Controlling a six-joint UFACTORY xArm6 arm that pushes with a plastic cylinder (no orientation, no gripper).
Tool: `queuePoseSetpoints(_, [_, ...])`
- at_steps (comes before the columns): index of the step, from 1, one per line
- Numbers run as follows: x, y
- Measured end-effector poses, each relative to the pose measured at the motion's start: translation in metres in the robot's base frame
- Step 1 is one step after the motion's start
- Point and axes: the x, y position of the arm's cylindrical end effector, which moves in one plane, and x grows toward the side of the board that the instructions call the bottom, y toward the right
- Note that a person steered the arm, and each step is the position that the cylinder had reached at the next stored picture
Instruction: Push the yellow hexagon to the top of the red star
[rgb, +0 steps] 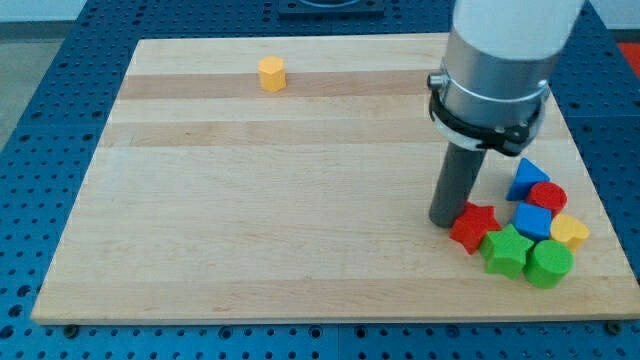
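Yellow hexagon (271, 73): small, squat, six-sided, upright, alone near the view's top edge of the wooden counter (250, 230), far to the view's left and up from my tip (446, 222). No fingers here, just the dark rod, so nothing is clasped or released.

My tip sits touching or just beside the red star (473, 226), on its view-left side. Red star is at the view-left edge of a cluster at the view's lower right: green star (507, 250) just below-right of it, green cylinder (548, 264) further right, blue cube (533, 220), red cylinder (547, 196), blue triangle (525, 176), yellow heart-like block (569, 232). Cluster blocks are packed close, several touching.
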Motion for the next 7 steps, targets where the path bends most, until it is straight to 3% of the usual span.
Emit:
queuePoseSetpoints(1, [0.003,-0.014])
queuePoseSetpoints(3, [-0.02,-0.219])
queuePoseSetpoints(4, [-0.103,-0.27])
queuePoseSetpoints(6, [-0.259,-0.286])
queuePoseSetpoints(7, [-0.279,-0.253])
